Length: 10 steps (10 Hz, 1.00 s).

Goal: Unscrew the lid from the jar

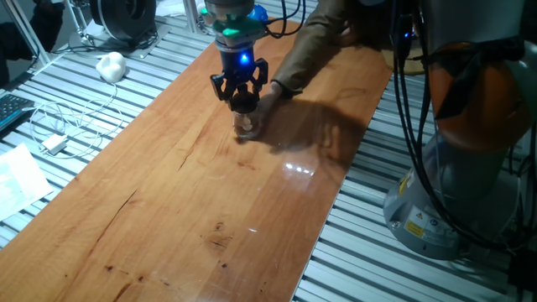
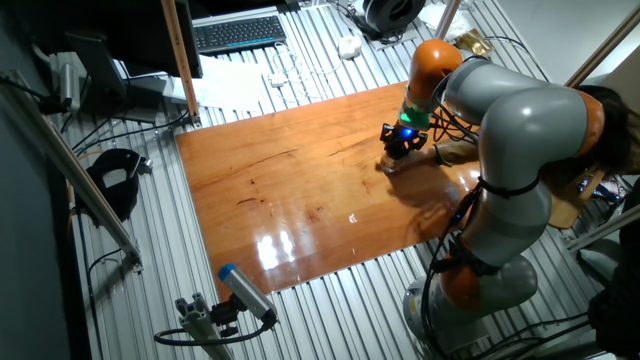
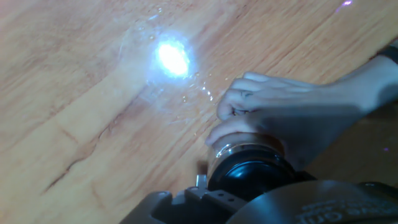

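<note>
On the left of the hand view I see only bare wooden table (image 3: 74, 93) with a bright spot of reflected light; the things that matter are to the right and low in the picture. There, directly under my gripper (image 1: 243, 99), stands the jar (image 3: 239, 149) upright on the wood, and its black lid (image 3: 252, 177) is on top, so the axis of the thread points straight up along my own fingers. I think this is the relation the next turn depends on: I am above, not beside, and a rotation of my wrist should go around this same vertical line. My jaws appear drawn in close around the lid, but the fingertips are hidden behind it, so I cannot tell if they really press on it. Further to the right, a person's hand (image 3: 292, 115) reaches in from that side and wraps around the glass body, touching it, probably to stop it from turning with the lid.
</note>
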{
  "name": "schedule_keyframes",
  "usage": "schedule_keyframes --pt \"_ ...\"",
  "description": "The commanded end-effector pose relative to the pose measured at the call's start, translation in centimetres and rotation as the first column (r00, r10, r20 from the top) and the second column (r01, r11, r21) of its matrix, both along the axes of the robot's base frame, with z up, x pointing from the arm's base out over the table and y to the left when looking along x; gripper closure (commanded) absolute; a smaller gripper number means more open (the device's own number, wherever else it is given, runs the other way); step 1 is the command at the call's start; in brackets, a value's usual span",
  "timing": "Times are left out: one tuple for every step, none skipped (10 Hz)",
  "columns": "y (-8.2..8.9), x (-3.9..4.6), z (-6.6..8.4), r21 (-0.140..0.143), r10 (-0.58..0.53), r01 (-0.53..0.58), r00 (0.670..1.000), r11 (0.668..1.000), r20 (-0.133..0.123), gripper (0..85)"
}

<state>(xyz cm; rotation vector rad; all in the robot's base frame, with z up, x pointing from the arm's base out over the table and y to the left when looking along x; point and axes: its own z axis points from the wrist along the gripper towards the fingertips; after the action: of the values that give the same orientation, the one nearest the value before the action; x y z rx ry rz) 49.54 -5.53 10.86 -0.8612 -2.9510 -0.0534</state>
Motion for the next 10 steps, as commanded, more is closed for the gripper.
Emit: schedule_keyframes --pt "-0.02 0.02 0.02 0.002 0.032 -0.032 1.000 0.999 0.000 68.0" --pt "0.00 0.03 0.04 0.000 0.072 -0.072 0.997 0.997 -0.004 68.0" --pt "0.04 0.06 0.06 0.004 0.090 -0.090 0.996 0.996 -0.005 68.0" --pt "0.08 0.08 0.07 0.002 0.122 -0.122 0.993 0.993 -0.007 68.0" --pt "0.08 0.09 0.07 -0.002 0.154 -0.154 0.988 0.988 -0.007 68.0" --pt "0.08 0.11 0.04 -0.004 0.189 -0.189 0.982 0.982 -0.008 68.0" --pt "0.08 0.14 -0.01 -0.010 0.217 -0.217 0.976 0.976 -0.010 68.0" --pt "0.08 0.18 -0.05 -0.027 0.260 -0.260 0.966 0.965 -0.016 68.0" --pt "0.07 0.21 -0.07 -0.036 0.295 -0.295 0.955 0.955 -0.019 68.0" --pt "0.05 0.25 -0.07 -0.038 0.330 -0.330 0.944 0.943 -0.020 68.0"
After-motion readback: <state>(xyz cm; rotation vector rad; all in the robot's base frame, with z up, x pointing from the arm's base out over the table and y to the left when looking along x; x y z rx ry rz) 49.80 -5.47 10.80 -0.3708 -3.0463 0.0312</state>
